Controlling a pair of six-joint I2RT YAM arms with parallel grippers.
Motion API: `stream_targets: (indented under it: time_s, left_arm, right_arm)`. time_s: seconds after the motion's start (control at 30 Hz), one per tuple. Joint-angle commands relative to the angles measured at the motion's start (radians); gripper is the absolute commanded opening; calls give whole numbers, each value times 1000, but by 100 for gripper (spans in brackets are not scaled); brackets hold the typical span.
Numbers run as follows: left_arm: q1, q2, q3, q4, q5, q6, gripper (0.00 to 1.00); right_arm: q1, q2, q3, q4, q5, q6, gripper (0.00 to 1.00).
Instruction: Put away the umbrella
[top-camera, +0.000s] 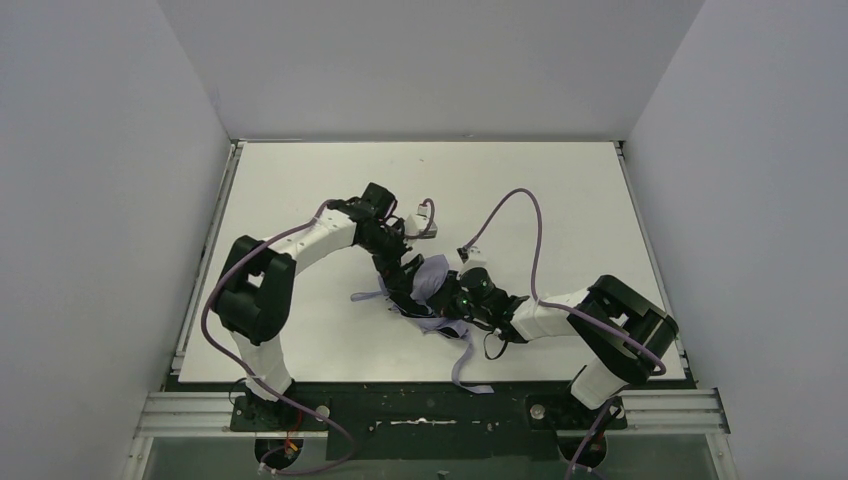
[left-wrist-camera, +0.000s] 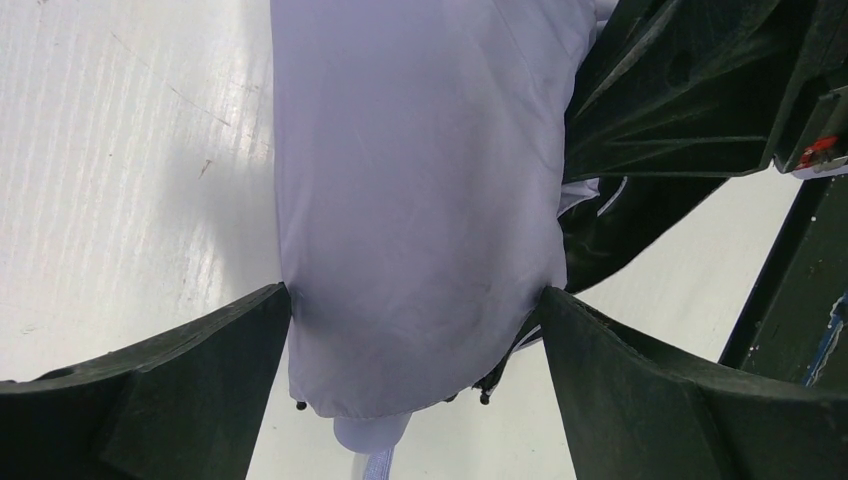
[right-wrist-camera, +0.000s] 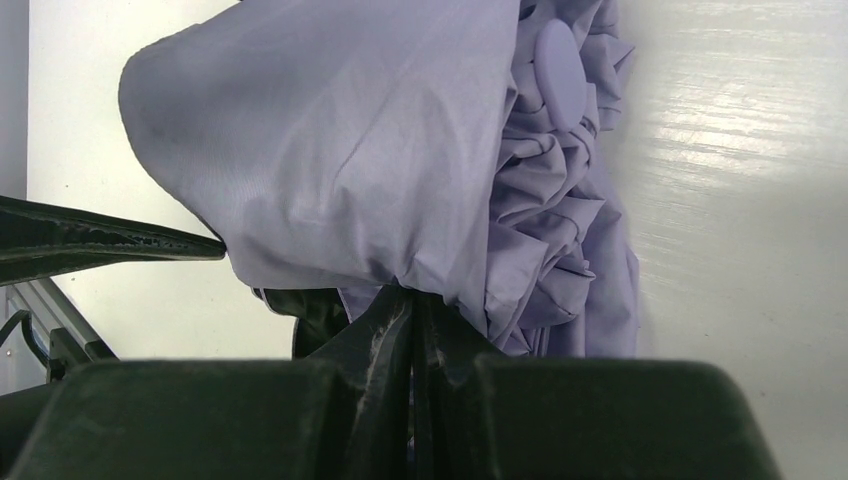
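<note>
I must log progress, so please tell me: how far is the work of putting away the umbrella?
Done: the umbrella is collapsed into a bundle, not open. In hand: the left gripper clamps the bundle, and the right gripper pinches a fold of its cloth. Remaining: the cloth is loose and crumpled, not wrapped tight, and no place to store it is in view.

This is a robotics lab test cell. A white table (top-camera: 300, 190) sits boxed in by plain white walls (top-camera: 100, 180) on three sides. Two black-and-white machines, the left arm (top-camera: 322, 236) and the right arm (top-camera: 548, 314), are bolted to a dark base plate (top-camera: 430, 405) at the near edge, between aluminium rails (top-camera: 190, 412). Purple cables (top-camera: 524, 200) loop over them.
</note>
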Motion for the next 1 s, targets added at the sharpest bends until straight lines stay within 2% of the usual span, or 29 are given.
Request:
stream_targets:
  time_s: [0.0, 0.2, 0.53, 0.83, 0.97]
  left_arm:
    - [3, 9, 33, -54, 44, 29, 94]
    - [-62, 34, 55, -41, -8, 7, 94]
    - [-109, 84, 41, 95, -31, -66, 94]
    - [-158, 101, -40, 173, -79, -83, 94]
    - [-184, 118, -50, 175, -88, -74, 89]
  right_arm:
    - [0, 5, -27, -122, -5, -18, 0]
    - [-34, -38, -78, -138, 25, 8, 0]
    - [-66, -106, -122, -167, 19, 0, 0]
    - [-87, -143, -144, -159, -2, 26, 0]
    - [-91, -157, -144, -161, -5, 32, 0]
